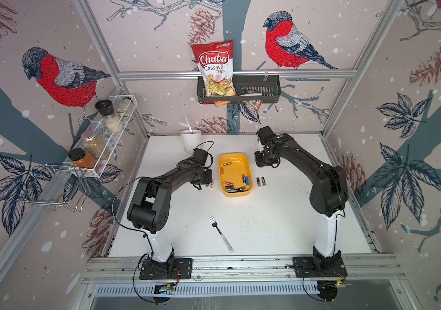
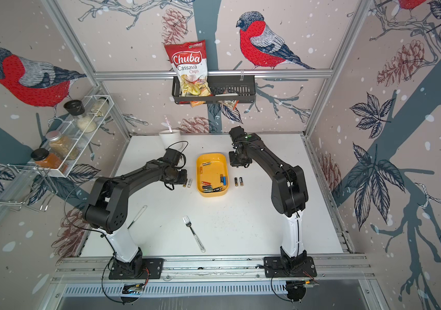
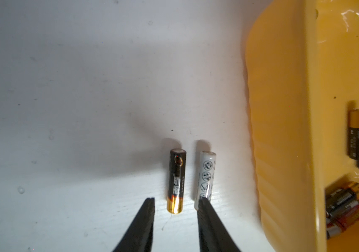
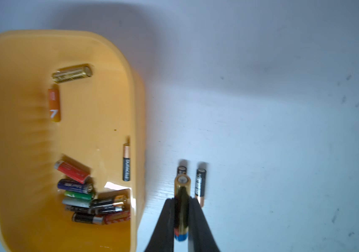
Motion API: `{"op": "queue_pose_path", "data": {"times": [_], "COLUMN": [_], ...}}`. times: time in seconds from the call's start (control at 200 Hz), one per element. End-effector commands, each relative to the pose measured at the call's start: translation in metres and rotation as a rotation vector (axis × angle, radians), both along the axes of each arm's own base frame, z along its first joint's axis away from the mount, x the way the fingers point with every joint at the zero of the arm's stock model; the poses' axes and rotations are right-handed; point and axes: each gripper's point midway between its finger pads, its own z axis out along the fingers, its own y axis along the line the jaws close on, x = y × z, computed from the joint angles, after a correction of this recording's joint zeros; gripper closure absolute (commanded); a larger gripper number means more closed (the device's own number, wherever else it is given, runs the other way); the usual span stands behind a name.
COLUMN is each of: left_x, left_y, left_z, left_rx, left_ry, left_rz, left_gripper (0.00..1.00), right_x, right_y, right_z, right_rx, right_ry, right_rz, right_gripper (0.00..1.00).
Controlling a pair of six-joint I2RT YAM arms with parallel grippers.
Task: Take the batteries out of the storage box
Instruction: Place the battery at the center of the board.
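Note:
The yellow storage box [image 1: 236, 163] [image 2: 212, 169] sits mid-table. Several batteries [image 1: 236, 186] [image 4: 86, 196] are heaped at its near end, and two more [image 4: 65, 87] lie at its far end. Left of the box, a black-and-gold battery [image 3: 176, 183] and a white one [image 3: 205, 174] lie on the table. My left gripper [image 3: 176, 199] stands open just behind them, gripping nothing; one fingertip overlaps the white battery's end. Right of the box lie two black batteries [image 1: 260, 182] [image 2: 238, 182]. My right gripper [image 4: 182, 199] hovers beside the box, shut on a gold battery [image 4: 181, 187] with a blue end.
A fork [image 1: 220, 233] lies on the near table. A white mug [image 1: 191, 139] stands at the back left. A black wall basket [image 1: 256, 91] holds a chips bag. A spice rack [image 1: 101, 134] hangs on the left wall. A clear-handled utensil [image 2: 139, 214] lies by the left arm.

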Motion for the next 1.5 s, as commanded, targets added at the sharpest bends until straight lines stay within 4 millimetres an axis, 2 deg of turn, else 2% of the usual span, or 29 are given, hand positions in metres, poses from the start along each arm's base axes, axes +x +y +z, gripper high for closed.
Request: {"op": "queue_pose_path", "data": {"times": [0.0, 0.125, 0.32, 0.505, 0.87, 1.286, 1.496], "left_x": [0.005, 0.005, 0.004, 0.005, 0.006, 0.006, 0.006], "left_y": [-0.001, -0.001, 0.000, 0.000, -0.001, -0.001, -0.001], "left_z": [0.005, 0.005, 0.005, 0.006, 0.006, 0.006, 0.007], "left_rx": [-0.011, -0.010, -0.004, -0.001, -0.004, -0.005, -0.004], "left_ry": [-0.020, -0.018, -0.013, -0.012, -0.011, -0.012, -0.013], "left_rz": [0.003, 0.004, 0.007, 0.005, 0.005, 0.005, 0.004], "left_gripper": [0.62, 0.62, 0.62, 0.62, 0.62, 0.62, 0.62], "right_x": [-0.004, -0.013, -0.023, -0.028, -0.031, -0.032, -0.032], "right_y": [-0.017, -0.030, -0.035, -0.039, -0.044, -0.046, -0.046], "right_z": [-0.005, -0.028, -0.059, -0.075, -0.097, -0.108, -0.105], "right_rx": [-0.021, -0.033, -0.038, -0.048, -0.062, -0.079, -0.079], "right_ry": [-0.008, 0.030, 0.076, 0.099, 0.133, 0.149, 0.145], "right_rz": [-0.016, -0.037, -0.049, -0.051, -0.055, -0.050, -0.052], "right_gripper": [0.85, 0.85, 0.85, 0.85, 0.85, 0.82, 0.79]}}
